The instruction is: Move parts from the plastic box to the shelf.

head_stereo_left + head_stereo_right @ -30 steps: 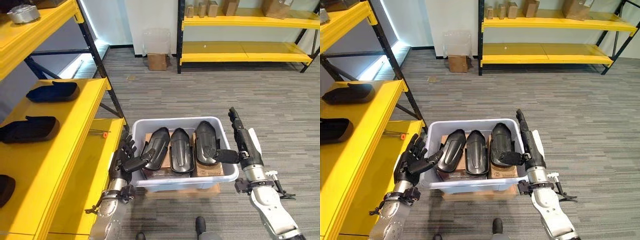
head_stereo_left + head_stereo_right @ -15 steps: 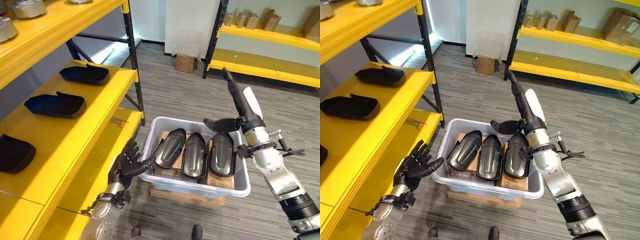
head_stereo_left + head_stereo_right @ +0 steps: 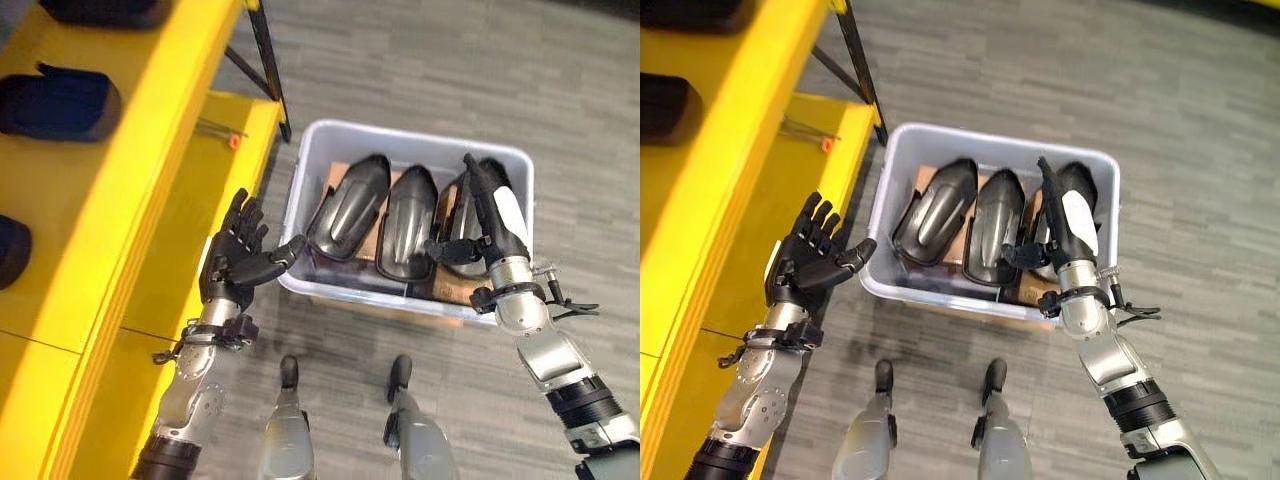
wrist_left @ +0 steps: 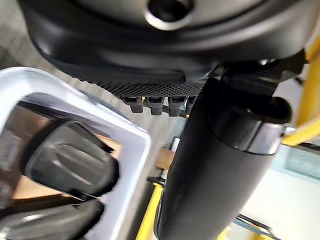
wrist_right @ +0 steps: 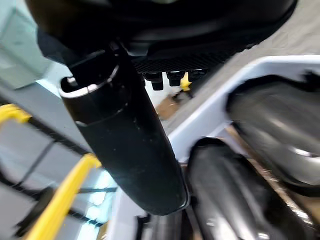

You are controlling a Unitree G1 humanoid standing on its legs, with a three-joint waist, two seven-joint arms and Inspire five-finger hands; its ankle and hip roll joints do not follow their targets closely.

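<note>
A pale plastic box point(image 3: 400, 136) stands on a cardboard base with three black moulded parts side by side: left part point(image 3: 350, 205), middle part point(image 3: 405, 222), right part point(image 3: 462, 235). My right hand point(image 3: 497, 218) is open, fingers straight, just above the right part, with its thumb point(image 5: 130, 140) reaching toward the middle part point(image 5: 230, 195). My left hand point(image 3: 232, 262) is open with spread fingers beside the box's near left corner, holding nothing; its thumb point(image 4: 215, 165) points at the box rim point(image 4: 135, 145). The yellow shelf point(image 3: 150, 130) to the left carries black parts point(image 3: 55, 103).
Cardboard point(image 3: 345, 170) lies under the parts in the box. A lower yellow shelf board point(image 3: 190, 230) runs close along the box's left side, with a small orange-tipped item point(image 3: 234, 142) on it. The shelf's black upright point(image 3: 265, 60) stands behind the box. Grey carpet point(image 3: 560, 90) surrounds the box.
The camera has tipped down over the box. My right hand has dropped from high above the box to just over the right part. The left hand stays by the box corner.
</note>
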